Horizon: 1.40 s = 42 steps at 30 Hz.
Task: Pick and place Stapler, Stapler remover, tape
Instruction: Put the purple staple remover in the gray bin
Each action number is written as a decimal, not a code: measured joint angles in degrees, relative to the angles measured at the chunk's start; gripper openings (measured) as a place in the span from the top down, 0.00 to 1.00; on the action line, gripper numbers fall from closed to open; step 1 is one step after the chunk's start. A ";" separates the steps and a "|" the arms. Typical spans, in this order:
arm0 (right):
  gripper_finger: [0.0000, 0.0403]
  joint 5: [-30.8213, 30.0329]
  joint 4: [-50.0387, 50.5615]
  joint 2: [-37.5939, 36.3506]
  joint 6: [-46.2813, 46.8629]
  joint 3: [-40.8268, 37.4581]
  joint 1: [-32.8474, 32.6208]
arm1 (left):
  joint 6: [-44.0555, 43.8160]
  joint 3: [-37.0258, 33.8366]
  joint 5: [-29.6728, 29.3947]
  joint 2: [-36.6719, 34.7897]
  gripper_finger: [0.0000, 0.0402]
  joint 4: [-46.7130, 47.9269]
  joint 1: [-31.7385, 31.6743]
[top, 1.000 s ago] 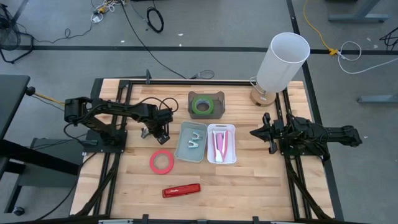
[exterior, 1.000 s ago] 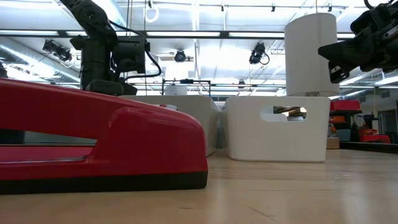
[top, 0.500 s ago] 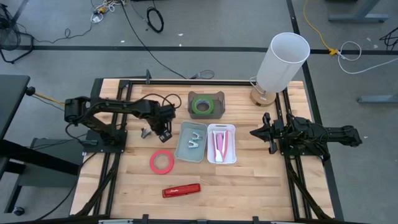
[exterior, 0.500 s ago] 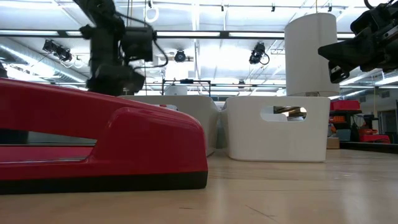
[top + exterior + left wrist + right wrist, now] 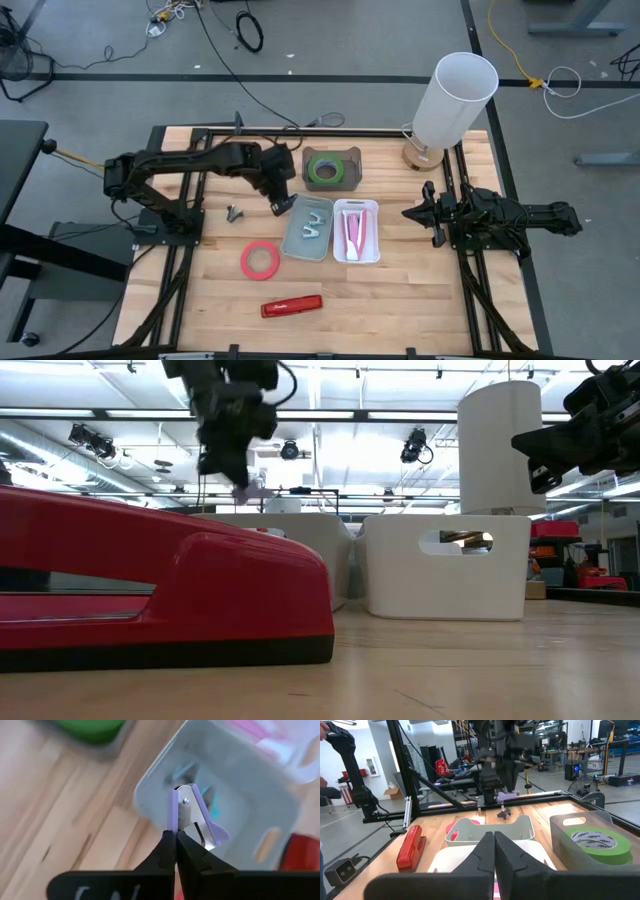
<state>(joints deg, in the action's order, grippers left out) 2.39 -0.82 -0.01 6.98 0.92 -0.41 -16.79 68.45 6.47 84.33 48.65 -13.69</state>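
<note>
My left gripper (image 5: 281, 207) is shut on a purple staple remover (image 5: 195, 817), raised over the left edge of the grey-blue bin (image 5: 290, 245), which holds other staple removers. A dark staple remover (image 5: 235, 213) lies on the table left of the bin. The red tape roll (image 5: 260, 260) and the red stapler (image 5: 292, 305) lie flat nearer the front edge. My right gripper (image 5: 415, 213) is shut and empty at the table's right, off the surface. My left gripper pinches the purple staple remover by the edge of one purple handle (image 5: 173, 812) between its two fingers. The fingers come from above, pointing down. The remover hangs past the fingertips, lifted clear of table and bin; it also shows in the low view (image 5: 255, 490).
A white bin (image 5: 372, 205) with pink staplers stands right of the grey-blue one. A grey bin with green tape (image 5: 330, 168) sits behind them. A white lamp (image 5: 455, 100) stands at the far right corner. Bare wood lies along the front edge.
My left gripper has risen and gone toward the table's right and slightly far, from beside the dark staple remover to the grey-blue bin's left edge, carrying the purple staple remover clear of the table. The dark remover has stayed on the table.
</note>
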 joint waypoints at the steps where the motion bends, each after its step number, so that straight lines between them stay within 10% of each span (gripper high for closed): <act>1: 0.99 0.00 0.00 0.00 0.00 -0.01 -0.01 | 0.10 0.55 0.55 0.00 0.99 -0.88 0.00; 42: 0.99 0.00 0.00 0.00 0.00 -0.01 -0.01 | 2.44 -8.00 4.56 0.07 0.99 -8.93 1.09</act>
<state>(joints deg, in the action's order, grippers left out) 2.39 -0.82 -0.01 6.98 0.91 -0.42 -14.35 60.46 11.03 84.40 39.72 -12.60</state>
